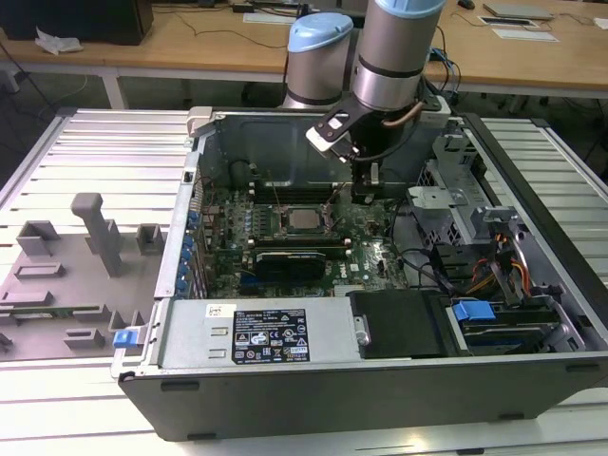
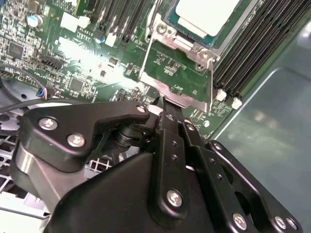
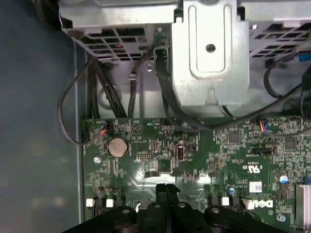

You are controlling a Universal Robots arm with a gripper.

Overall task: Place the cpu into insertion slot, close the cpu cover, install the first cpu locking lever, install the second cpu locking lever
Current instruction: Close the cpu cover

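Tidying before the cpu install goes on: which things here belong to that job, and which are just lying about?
Job: cpu, insertion slot, cpu cover, claw.
Lying about: grey fixture blocks, black card, coin battery, drive cage.

You are looking across a ribbed silver aluminium worktop [image 1: 95, 157] whose slats run toward the exterior view's left and right. Behind it stands a row of light brown wooden desks [image 1: 190, 47] on white legs [image 1: 114, 92], carrying a crumpled white paper [image 1: 57, 41] and flat white sheets [image 1: 522, 33]. Under the desks you can see the dark grey floor [image 1: 24, 114]. Even, bright light leaves a soft sheen on the slats.
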